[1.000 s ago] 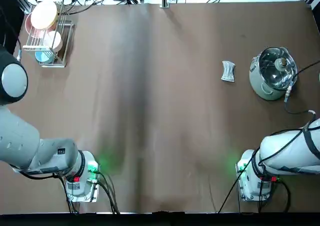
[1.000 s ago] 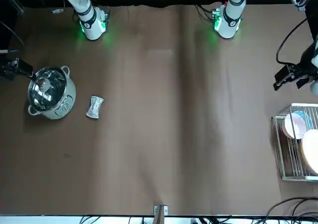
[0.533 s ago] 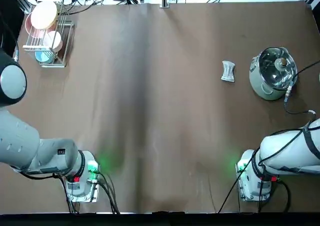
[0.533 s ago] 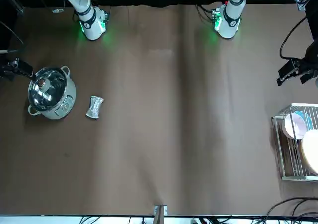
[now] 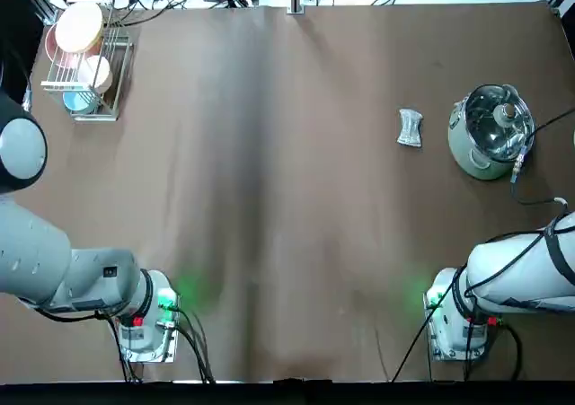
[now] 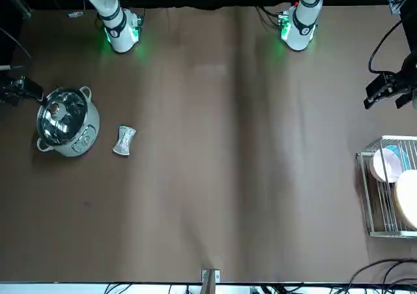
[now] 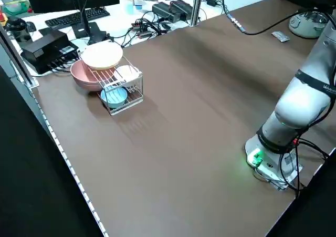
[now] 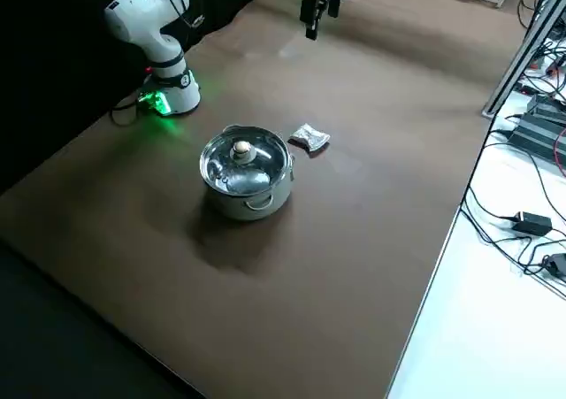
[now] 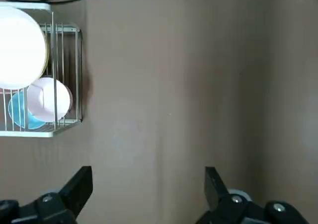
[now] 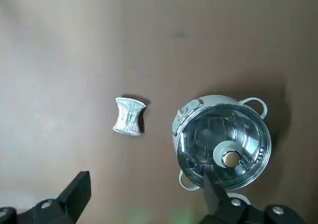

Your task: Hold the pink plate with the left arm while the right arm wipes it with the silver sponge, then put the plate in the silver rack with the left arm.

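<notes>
The left gripper (image 9: 149,175) is hanging over the robot's left side of the table (image 6: 215,176), and its fingers are standing wide apart with nothing between them, so it is released. In the front view it is staying near the silver rack (image 9: 68,127), on the robot's side of it. The pink plate (image 9: 48,100) is resting inside this rack, tilted in the wires, between the cream-yellow dish (image 9: 20,47) and the small blue dish (image 9: 19,110) (the plate is looking almost white, I must say). The rack is standing at the table's far left corner, and a pink bowl (image 7: 84,75) is sitting beside it; if they are touching, I cannot tell.

The right gripper (image 10: 147,174) is hovering over the right side, near the pot, also released: its fingers are spreading well apart and are grasping nothing. The silver sponge (image 10: 128,115) is lying on the table near the steel pot (image 10: 226,139), not touching it. The pot is wearing its glass lid (image 10: 208,139). At both arms' bases, green lights (image 5: 166,299) are shining.
</notes>
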You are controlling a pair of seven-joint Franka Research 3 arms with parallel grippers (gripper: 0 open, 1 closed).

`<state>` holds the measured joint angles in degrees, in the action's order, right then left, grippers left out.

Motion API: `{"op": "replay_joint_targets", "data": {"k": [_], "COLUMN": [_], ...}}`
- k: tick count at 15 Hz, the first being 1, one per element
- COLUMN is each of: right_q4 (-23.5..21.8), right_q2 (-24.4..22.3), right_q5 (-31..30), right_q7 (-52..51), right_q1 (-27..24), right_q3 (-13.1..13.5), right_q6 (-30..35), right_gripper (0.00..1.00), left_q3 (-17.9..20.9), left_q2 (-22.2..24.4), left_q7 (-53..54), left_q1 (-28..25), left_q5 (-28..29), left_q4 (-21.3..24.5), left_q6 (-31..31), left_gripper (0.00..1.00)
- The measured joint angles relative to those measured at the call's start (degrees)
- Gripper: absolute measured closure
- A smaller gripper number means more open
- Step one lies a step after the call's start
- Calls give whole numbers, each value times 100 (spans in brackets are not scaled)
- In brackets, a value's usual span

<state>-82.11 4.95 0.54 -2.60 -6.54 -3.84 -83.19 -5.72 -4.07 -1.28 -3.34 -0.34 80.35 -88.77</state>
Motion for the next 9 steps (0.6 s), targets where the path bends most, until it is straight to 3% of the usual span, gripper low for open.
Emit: {"op": "replay_joint_targets", "data": {"k": [9], "right_q4": [0], "right_q2": [0], "right_q5": [0], "right_q7": [0], "right_q1": [0], "right_q3": [0], "right_q6": [0], "right_gripper": [0], "left_q3": [51], "left_q2": [0], "left_q7": [-19], "left_q1": [-22], "left_q5": [0], "left_q4": [5], "left_q6": [0], "left_gripper": [0]}}
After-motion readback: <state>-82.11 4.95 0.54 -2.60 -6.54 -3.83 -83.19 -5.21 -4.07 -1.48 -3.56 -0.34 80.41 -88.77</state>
